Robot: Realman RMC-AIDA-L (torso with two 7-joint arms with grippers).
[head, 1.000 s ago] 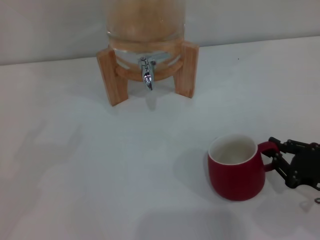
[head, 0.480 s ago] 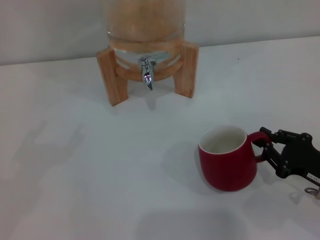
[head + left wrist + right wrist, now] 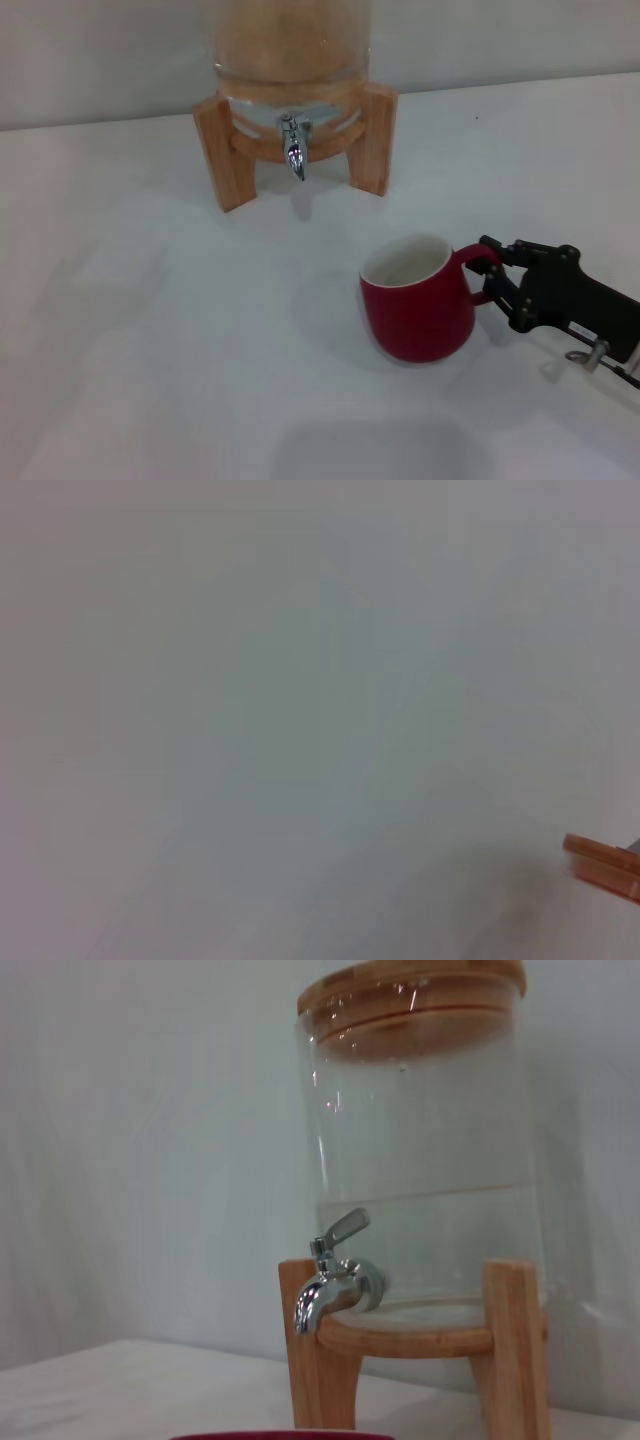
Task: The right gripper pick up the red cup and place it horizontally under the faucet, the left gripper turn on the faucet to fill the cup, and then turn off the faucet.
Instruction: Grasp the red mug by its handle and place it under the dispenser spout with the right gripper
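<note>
A bare test bench: white tabletop (image 3: 150,330), blank wall (image 3: 100,60).

Change since the earlier frames: the right gripper (image 3: 497,277), clamped on the handle of the red cup (image 3: 418,298), has travelled across the desk (image 3: 150,330) toward the faucet (image 3: 293,148), carrying the upright cup ahead of it.

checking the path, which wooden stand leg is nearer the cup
The right leg, the one on the side of the cup and right gripper. The left leg stands beyond the faucet.
</note>
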